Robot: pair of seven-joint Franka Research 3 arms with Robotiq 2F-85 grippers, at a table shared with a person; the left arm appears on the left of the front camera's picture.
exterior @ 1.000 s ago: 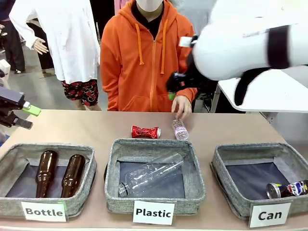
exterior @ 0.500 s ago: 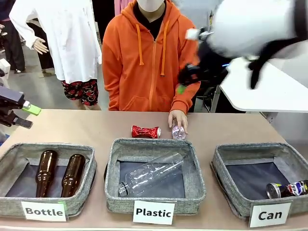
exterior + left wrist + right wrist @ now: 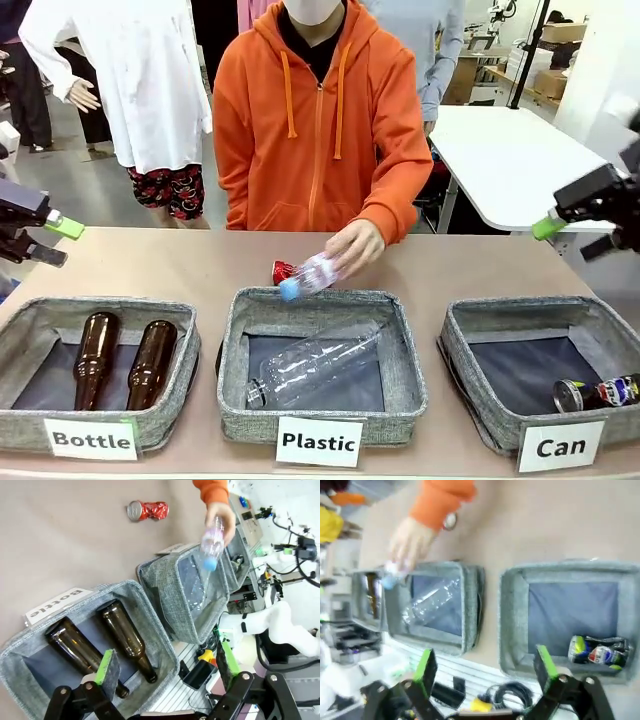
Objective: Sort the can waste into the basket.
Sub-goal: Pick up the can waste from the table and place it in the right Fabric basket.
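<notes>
Looking across the table, the right pincer (image 3: 566, 238) has swung off from the middle and now hangs above and just behind the can basket (image 3: 520, 305), its jaws wide apart with nothing in them. The left pincer (image 3: 60, 243) waits far to the left of the can basket, spread and empty just as it was a second ago. The dark printed can (image 3: 598, 393) lies inside the can basket, in the near right corner. The crushed red can (image 3: 283, 272) sits on bare table, well left of the can basket and farther back. It is half hidden now, because the person's hand (image 3: 355, 245) has lifted the small plastic bottle (image 3: 310, 275) in front of it.

From the left wrist, the red can (image 3: 147, 510) lies alone on the tabletop while the hand (image 3: 222, 517) tips the bottle (image 3: 212, 542) cap-down; this pincer's green pads stand apart.

From the right wrist, spread pads straddle the gap between the plastic basket and the can basket (image 3: 512, 620), the dark can (image 3: 597, 652) lying in the latter.

I'd say one can is sorted and the red one remains; with the bottle up off the table, its spot looks free for a grab
</notes>
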